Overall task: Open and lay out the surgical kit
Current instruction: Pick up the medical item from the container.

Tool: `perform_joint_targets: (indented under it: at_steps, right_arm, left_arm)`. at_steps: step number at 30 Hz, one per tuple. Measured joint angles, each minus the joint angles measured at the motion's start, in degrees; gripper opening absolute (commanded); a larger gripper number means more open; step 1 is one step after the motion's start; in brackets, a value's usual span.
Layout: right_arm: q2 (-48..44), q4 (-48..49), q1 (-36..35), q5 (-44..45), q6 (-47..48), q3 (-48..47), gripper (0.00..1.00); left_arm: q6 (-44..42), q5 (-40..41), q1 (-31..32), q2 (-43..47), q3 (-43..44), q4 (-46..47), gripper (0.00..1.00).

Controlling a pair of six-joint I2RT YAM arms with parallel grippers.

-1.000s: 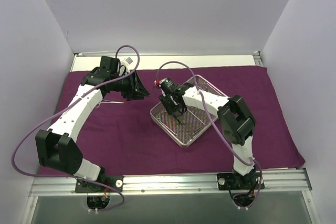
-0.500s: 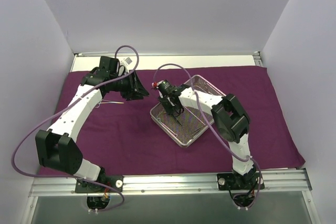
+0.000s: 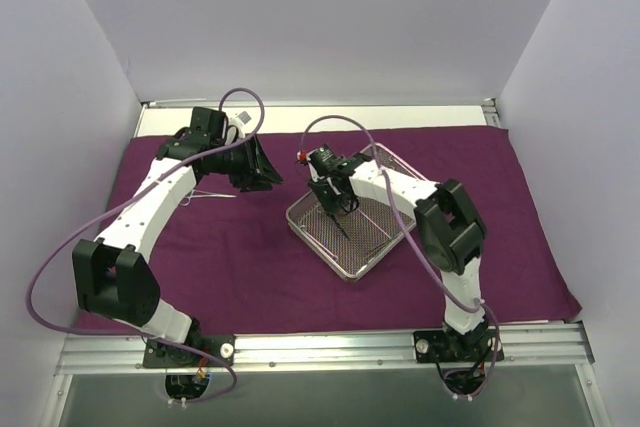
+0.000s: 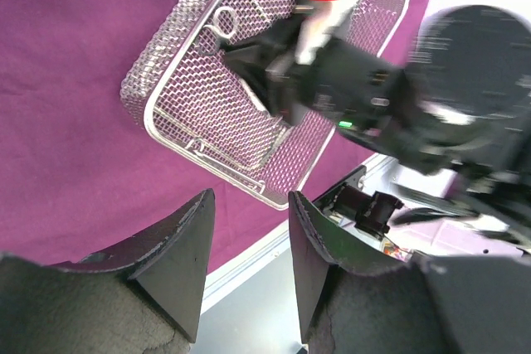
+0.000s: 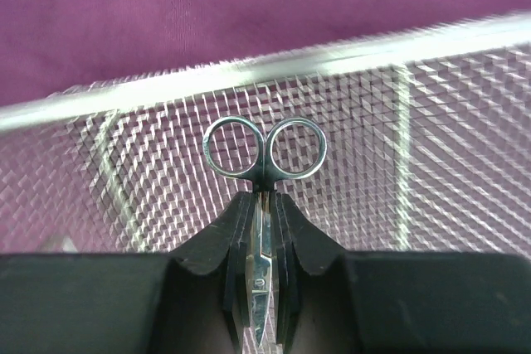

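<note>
The right gripper [image 5: 261, 202] has pinched shut on the scissors [image 5: 264, 148] in the tray [image 5: 448, 138]; the left gripper [image 4: 247, 246] hangs open, empty.

A plain pale back wall [image 3: 320, 17], left wall [image 3: 50, 147] and right wall [image 3: 590, 97] box in a purple-covered table [image 3: 300, 117]; aluminium rails [image 3: 330, 349] line its near edge, a grey surface [image 3: 330, 399] below them, under soft, even light

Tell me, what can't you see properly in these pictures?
- Right wrist view: the blades of the scissors are mostly hidden inside the right end effector.
- Left wrist view: the tray is partly covered by the blurred right arm and cut off by the top edge.
- Top view: the thin instrument on the cloth is too small to identify.
</note>
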State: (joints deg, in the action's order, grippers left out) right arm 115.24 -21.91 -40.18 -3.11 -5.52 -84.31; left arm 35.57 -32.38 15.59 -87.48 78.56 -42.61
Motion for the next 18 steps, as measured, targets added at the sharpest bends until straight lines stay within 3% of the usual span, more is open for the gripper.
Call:
perform_joint_targets:
  at_steps: [9,18]
  right_arm:
    - [-11.26,-2.69,1.55,-2.23,0.33,1.31,0.00]
    - [-15.06,-4.31,-0.15,-5.53,0.48,-0.04,0.00]
  left_arm:
    - [1.73,-3.50,0.46,-2.19,0.00,2.34,0.50]
    - [4.98,-6.01,4.52,-5.44,0.00,7.30,0.49]
